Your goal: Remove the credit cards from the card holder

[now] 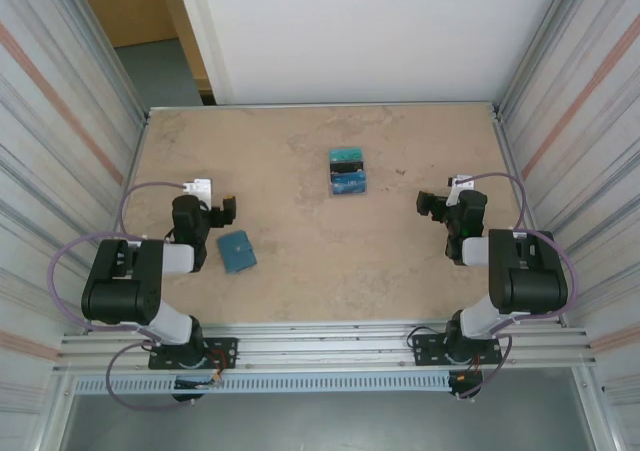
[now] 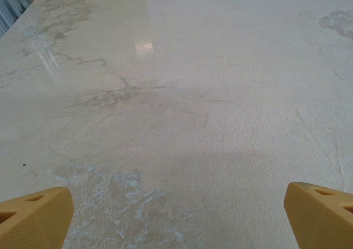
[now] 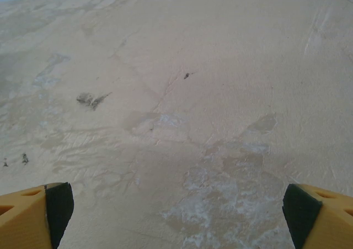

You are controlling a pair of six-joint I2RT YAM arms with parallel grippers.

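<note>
The card holder (image 1: 237, 252) is a small teal-blue wallet lying flat on the table, right beside my left arm and just nearer than my left gripper (image 1: 224, 214). Three credit cards lie in a row near the table's middle: a teal card (image 1: 345, 156), a black card (image 1: 346, 170) and a blue card (image 1: 349, 184). My left gripper (image 2: 176, 221) is open over bare table, its yellow fingertips (image 2: 38, 216) wide apart. Right of the cards, my right gripper (image 1: 432, 206) (image 3: 174, 216) is open too, with nothing between its fingers (image 3: 314, 216).
The mottled beige tabletop (image 1: 300, 271) is fenced by ribbed metal walls on the left (image 1: 60, 151) and right (image 1: 580, 121). A white panel (image 1: 360, 31) stands behind the far edge. Aluminium rails (image 1: 330, 346) run along the near edge by the arm bases.
</note>
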